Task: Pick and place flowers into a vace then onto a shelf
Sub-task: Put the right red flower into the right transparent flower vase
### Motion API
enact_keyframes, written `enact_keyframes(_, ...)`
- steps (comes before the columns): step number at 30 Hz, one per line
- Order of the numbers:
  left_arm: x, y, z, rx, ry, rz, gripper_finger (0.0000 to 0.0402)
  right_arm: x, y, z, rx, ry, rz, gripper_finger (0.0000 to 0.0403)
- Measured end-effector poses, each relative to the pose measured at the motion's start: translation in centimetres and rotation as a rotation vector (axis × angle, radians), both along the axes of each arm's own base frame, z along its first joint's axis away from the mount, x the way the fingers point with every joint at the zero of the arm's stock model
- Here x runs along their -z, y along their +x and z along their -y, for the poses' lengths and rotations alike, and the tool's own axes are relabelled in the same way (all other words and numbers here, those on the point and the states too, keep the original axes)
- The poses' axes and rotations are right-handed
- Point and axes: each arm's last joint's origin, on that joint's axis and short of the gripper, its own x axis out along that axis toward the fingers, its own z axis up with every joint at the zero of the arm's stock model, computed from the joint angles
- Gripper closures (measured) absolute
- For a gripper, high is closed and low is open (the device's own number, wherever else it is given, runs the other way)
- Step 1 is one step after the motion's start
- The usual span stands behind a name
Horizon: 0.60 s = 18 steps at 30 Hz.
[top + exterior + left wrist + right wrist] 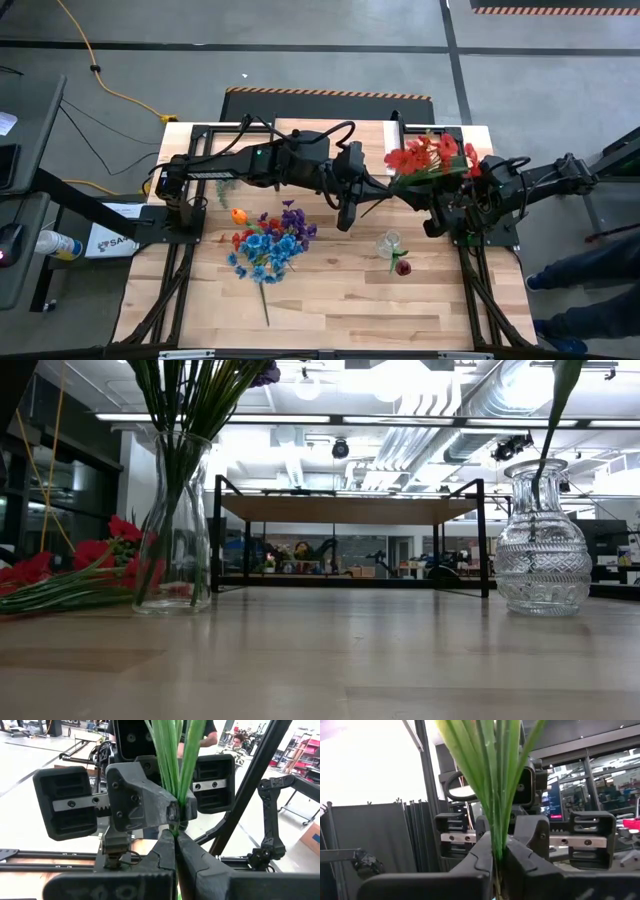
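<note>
Red blooms on long green stems form the spray (425, 155) at upper right of the high view, held between both arms. Left end effector (175, 832) is pinched tight on the stems, and right end effector (498, 854) is closed on them too. Blue and purple flowers (268, 243) stand at centre-left on the worktop (330, 300), an orange one beside them. A glass vase (540, 540) holds one stem; another vase (175, 525) holds several. Beyond stands the shelf (345, 510).

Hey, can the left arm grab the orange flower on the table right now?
Probably not yet: the left gripper is shut on the red flowers, as is the right gripper. The orange flower lies uncovered beside the arm.
</note>
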Motion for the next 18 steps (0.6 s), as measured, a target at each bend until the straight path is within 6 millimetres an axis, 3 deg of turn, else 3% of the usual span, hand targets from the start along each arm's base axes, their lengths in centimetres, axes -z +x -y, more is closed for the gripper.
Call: enact_keyframes(18,-0.02,0.01,-0.04,-0.003,0.000,0.001,0.0370,-0.05,-0.02,0.10,0.029,0.014,0.004,0.0399)
